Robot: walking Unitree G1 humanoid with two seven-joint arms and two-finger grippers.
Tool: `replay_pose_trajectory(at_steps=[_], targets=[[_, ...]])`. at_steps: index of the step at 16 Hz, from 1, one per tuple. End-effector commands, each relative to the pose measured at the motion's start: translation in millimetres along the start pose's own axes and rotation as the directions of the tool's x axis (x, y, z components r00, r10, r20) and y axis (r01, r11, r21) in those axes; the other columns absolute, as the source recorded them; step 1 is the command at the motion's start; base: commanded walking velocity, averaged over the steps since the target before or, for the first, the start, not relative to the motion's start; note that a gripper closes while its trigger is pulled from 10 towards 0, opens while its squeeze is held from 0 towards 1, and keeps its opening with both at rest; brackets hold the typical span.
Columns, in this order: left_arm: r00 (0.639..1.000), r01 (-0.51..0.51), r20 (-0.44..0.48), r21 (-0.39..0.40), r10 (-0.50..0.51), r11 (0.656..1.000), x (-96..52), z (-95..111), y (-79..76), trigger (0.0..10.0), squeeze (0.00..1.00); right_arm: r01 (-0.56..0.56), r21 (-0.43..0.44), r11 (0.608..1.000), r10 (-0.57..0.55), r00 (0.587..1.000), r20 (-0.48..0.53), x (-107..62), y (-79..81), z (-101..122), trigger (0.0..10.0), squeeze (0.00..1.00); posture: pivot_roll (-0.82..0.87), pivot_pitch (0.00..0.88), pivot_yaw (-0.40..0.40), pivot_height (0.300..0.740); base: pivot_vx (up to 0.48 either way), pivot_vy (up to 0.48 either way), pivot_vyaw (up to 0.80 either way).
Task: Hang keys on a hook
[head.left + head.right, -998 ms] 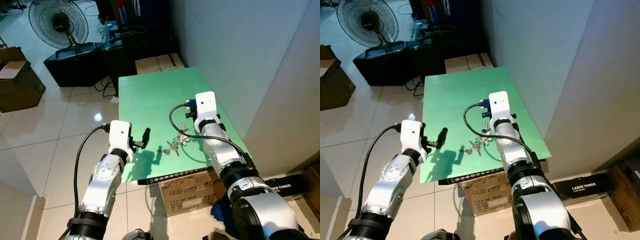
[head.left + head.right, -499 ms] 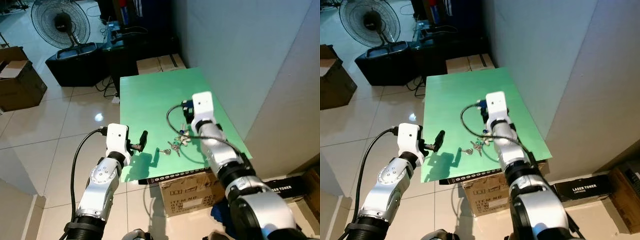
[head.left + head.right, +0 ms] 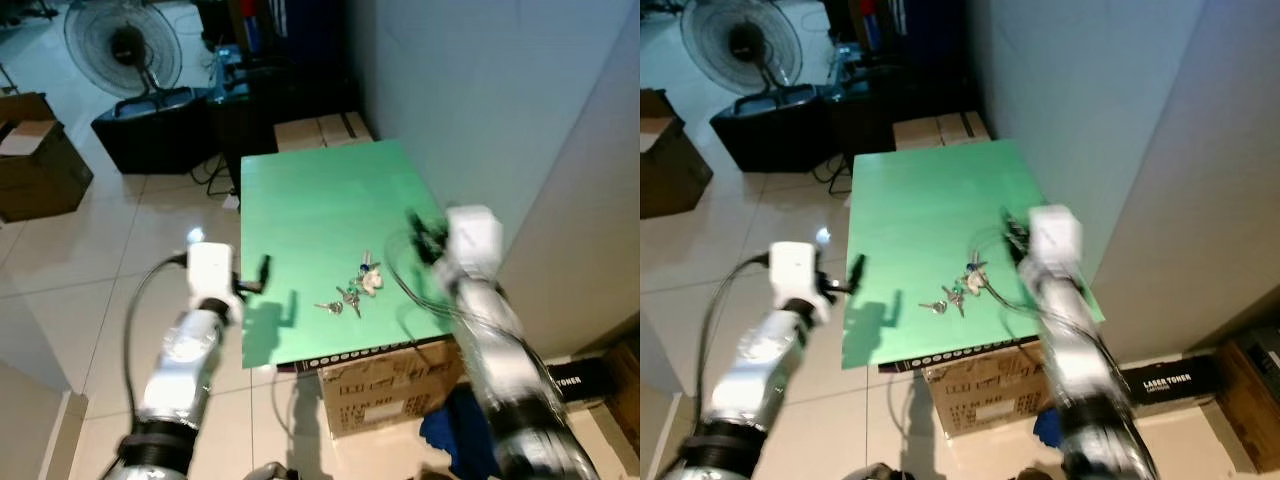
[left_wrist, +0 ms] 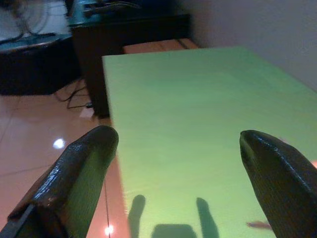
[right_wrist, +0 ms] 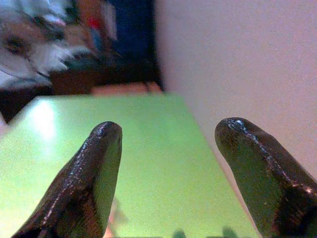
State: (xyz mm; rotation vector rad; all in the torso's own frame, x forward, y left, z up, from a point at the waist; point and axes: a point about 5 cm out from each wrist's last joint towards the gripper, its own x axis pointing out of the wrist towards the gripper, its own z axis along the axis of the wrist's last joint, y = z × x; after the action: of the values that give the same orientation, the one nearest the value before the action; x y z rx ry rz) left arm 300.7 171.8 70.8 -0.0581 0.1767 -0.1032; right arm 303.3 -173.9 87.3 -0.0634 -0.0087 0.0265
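Observation:
A bunch of keys [image 3: 352, 291] with a pale fob lies loose on the green table [image 3: 310, 200], near its front edge. My right gripper [image 3: 416, 229] is blurred over the table's right edge, to the right of the keys and apart from them. In the right wrist view its two black fingers [image 5: 94, 168] stand wide open over the green top with nothing between them. My left gripper [image 3: 263, 270] hovers at the table's left edge. The left wrist view shows its fingers [image 4: 74, 173] open and empty.
A grey wall runs close along the table's right side. Under the table's front stands a cardboard box [image 3: 390, 385]. A standing fan [image 3: 125, 45], a black case [image 3: 150, 120] and a dark desk are at the back left. Another cardboard box [image 3: 35, 165] sits on the tiled floor.
My right gripper has swung right, off the keys, to the table's right edge. The keys now lie uncovered. My left gripper has drawn back a little to the left.

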Motion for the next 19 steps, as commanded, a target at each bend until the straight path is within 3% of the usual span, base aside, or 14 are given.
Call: replay_pose_trajectory(at_steps=[1, 3, 6, 9, 12, 19], targets=[[0.998, -0.055, 0.008, -0.029, 0.055, 0.998, 1.8, 4.4, 15.5, 10.0, 0.0, 0.017, 0.017, 1.0, -0.018, 0.999, 0.032, -8.5, -5.7, 1.5, 10.0, 0.0, -0.19, 0.0, 0.136, 0.74, 0.0, 0.0, 0.0], [0.996, -0.088, 0.004, -0.092, 0.089, 0.992, 9.2, 7.1, 24.6, 10.0, 0.0, 0.08, 0.026, 0.996, -0.081, 0.997, 0.011, -32.7, -14.7, -14.9, 10.0, 0.0, -0.23, 0.0, 0.159, 0.74, 0.0, 0.0, 0.0], [0.999, -0.035, 0.019, -0.127, 0.038, 0.991, 13.2, 8.9, 12.8, 10.0, 0.0, 0.074, 0.023, 0.997, -0.075, 0.997, 0.012, -34.8, -8.7, -13.9, 10.0, 0.0, -0.25, 0.0, 0.174, 0.74, 0.0, 0.0, 0.0], [0.999, 0.043, 0.004, -0.042, -0.043, 0.998, 15.5, 3.3, -8.2, 10.0, 0.0, 0.041, 0.023, 0.999, -0.041, 0.999, 0.006, -32.2, 3.1, -10.9, 10.0, 0.0, -0.25, 0.0, 0.185, 0.74, 0.0, 0.0, 0.0], [0.999, 0.048, 0.01, 0.003, -0.048, 0.999, 15.0, 3.9, -11.3, 10.0, 0.0, 0.01, 0.011, 1.0, -0.01, 1.0, 0.001, -27.3, 9.4, -8.6, 10.0, 0.0, -0.24, 0.0, 0.181, 0.74, 0.267, 0.176, 0.0], [0.999, 0.045, 0.018, 0.02, -0.046, 0.999, 11.5, 1.2, -14.9, 10.0, 0.0, -0.034, -0.004, 0.999, 0.034, 0.999, -0.037, -22.1, 18.8, -11.4, 10.0, 0.0, -0.21, 0.0, 0.168, 0.74, 0.431, 0.0, 0.0]])
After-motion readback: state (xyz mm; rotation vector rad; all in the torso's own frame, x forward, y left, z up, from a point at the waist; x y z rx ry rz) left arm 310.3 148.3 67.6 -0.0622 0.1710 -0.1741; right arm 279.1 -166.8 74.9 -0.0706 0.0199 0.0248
